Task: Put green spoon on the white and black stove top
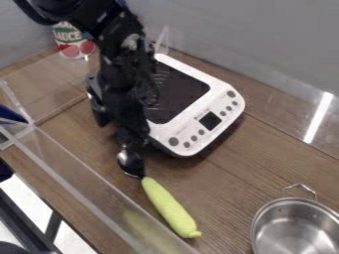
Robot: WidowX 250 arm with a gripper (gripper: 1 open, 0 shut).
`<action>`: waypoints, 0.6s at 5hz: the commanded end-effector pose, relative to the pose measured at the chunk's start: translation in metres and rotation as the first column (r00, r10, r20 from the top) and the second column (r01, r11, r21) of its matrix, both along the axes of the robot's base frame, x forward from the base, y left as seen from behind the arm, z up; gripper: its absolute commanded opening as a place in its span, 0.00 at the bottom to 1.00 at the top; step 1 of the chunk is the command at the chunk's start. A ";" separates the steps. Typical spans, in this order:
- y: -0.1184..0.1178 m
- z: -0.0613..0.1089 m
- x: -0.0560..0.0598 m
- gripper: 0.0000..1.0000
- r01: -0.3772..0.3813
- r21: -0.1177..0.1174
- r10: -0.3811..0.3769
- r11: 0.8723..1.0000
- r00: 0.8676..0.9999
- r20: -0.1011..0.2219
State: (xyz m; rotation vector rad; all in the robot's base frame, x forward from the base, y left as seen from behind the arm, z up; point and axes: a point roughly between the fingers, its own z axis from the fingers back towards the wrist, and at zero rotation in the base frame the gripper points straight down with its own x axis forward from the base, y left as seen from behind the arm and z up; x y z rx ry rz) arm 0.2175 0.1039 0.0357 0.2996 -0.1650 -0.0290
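Note:
The green spoon (169,206) lies flat on the wooden table, its small metal bowl toward the stove and its thick yellow-green handle running toward the front right. The white and black stove top (189,99) sits behind it, its button panel facing front right. My gripper (131,147) reaches down from the upper left at the stove's left front corner. Its dark fingers hang just above the spoon's bowl, jaws apart with nothing in them. The arm hides the stove's left edge.
A steel pot (294,230) stands at the front right corner. A clear plastic wall (66,189) runs along the table's front left side. A green and red container (69,40) stands at the back left.

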 end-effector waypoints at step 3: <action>0.010 0.014 0.011 1.00 0.022 0.020 -0.024 1.000 0.996 0.081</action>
